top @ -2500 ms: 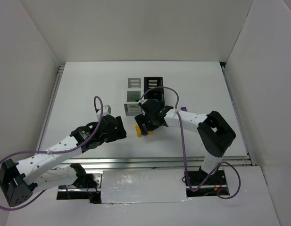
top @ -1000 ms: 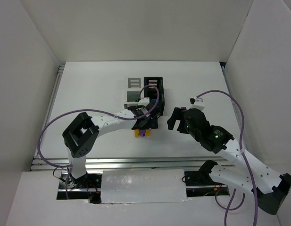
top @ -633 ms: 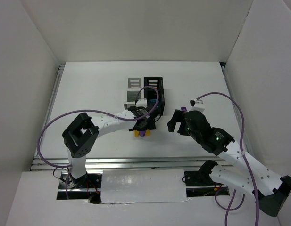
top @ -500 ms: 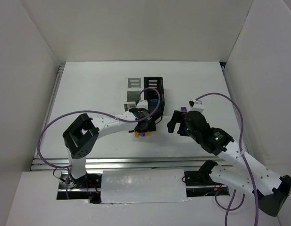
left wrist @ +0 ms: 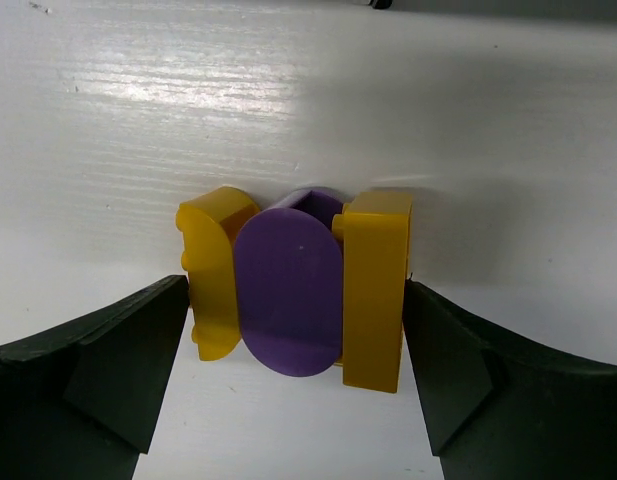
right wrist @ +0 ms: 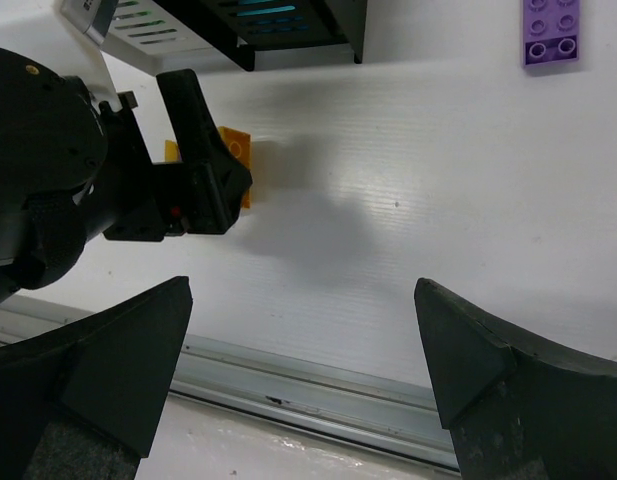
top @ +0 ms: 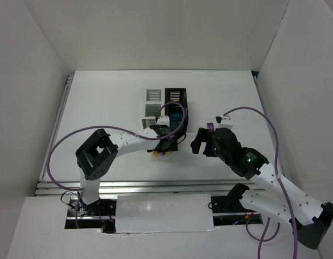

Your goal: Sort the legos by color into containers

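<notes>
Two yellow legos (left wrist: 216, 270), two purple legos (left wrist: 288, 290), two white containers (top: 153, 95), two black containers (top: 175, 95).

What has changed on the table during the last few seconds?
The right gripper left the yellow and purple bricks and pulled back to the right, open. The left gripper swung in and now straddles those bricks. The bricks, the bins and the flat purple brick stayed put.

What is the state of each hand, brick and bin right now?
left hand: open, fingers around three bricks.
right hand: open, empty, above the table.
yellow bricks: on the table, flanking the purple brick.
purple brick: wedged between them, unsorted.
purple plate: flat on the table, studs up, alone.
containers: upright; one black bin holds a cyan piece.
</notes>
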